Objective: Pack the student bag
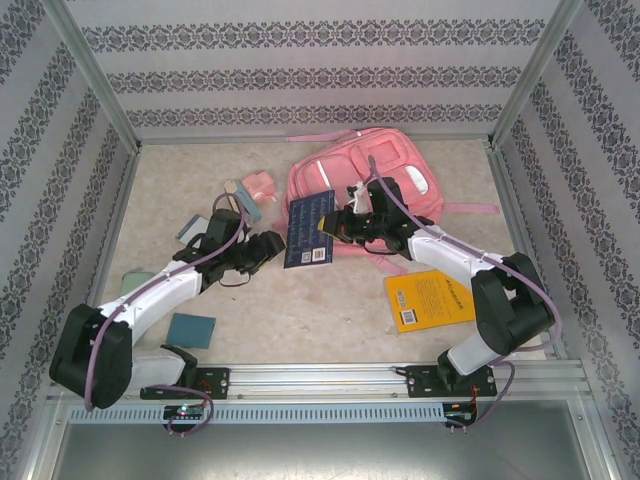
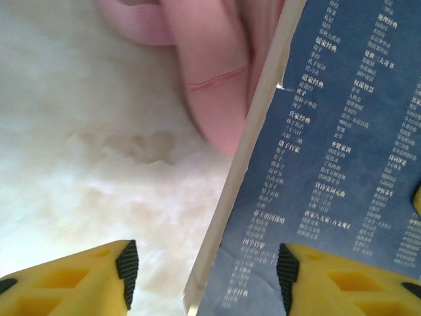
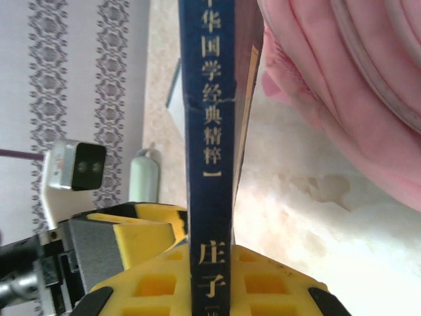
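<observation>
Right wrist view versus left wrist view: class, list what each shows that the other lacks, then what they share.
Right wrist: the dark blue book's spine with gold characters, clamped in the right gripper, plus a patterned wall. Left wrist: the book's back cover with columns of white print and its page edge, between the open fingers of the left gripper. Both: the book, the pink student bag and the pale marbled table.

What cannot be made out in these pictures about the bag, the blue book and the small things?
- Top view: the opening of the student bag is hidden behind the blue book and the right arm; open or zipped, unclear.
- Top view: the small items near the left arm are too small to name.
- Left wrist view: the book's cover print is blurred, cut off at the right edge.
</observation>
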You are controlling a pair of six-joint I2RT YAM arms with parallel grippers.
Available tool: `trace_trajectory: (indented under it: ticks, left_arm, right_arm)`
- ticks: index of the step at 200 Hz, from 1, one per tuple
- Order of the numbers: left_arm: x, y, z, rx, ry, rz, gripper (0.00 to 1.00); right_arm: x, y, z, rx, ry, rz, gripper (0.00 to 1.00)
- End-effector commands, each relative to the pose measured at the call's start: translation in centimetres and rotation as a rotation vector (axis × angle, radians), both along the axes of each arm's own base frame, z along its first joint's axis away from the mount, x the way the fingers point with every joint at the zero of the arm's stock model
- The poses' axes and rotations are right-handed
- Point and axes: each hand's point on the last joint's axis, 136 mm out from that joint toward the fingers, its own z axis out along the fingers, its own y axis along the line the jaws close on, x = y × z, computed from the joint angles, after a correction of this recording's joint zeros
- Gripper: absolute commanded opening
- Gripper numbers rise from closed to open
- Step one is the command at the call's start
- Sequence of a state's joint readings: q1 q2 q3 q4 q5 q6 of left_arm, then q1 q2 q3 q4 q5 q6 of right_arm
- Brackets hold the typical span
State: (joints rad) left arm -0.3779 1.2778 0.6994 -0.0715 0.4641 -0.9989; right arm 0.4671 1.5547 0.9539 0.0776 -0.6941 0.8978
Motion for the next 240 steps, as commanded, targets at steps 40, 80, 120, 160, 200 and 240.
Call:
trace_trajectory:
  ticks: [40, 80, 120, 160, 200, 240]
  left_arm:
    - [4.8, -3.7, 5.5, -0.293, -0.112, -0.051, 0.71]
    - [5.7, -4.2, 6.3, -0.351, -0.124, -0.048, 0.7]
    - [5.6, -4.1, 6.0, -0.353, -0.106, -0.052, 0.72]
    - [5.5, -4.0, 8.5, -0.486, -0.164, -0.05, 0.64]
    - [4.9, -3.2, 10.4, -0.508, -0.217, -0.051, 0.57]
    - [4.4, -2.7, 9.4, -0.425, -0.19, -0.044, 0.63]
  right_arm:
    - [0.4, 0.9, 7.9, 0.219, -0.118, 0.06, 0.0]
    - [1.0, 0.8, 8.7, 0.261, -0.12, 0.054, 0.0]
    - [1.4, 0.9, 9.1, 0.279, -0.125, 0.054, 0.0]
    - [1.8, 0.9, 7.7, 0.261, -0.104, 0.058, 0.0]
    - [1.9, 0.8, 5.2, 0.225, -0.076, 0.058, 0.0]
    - [2.2, 0.9, 5.4, 0.231, -0.083, 0.06, 0.0]
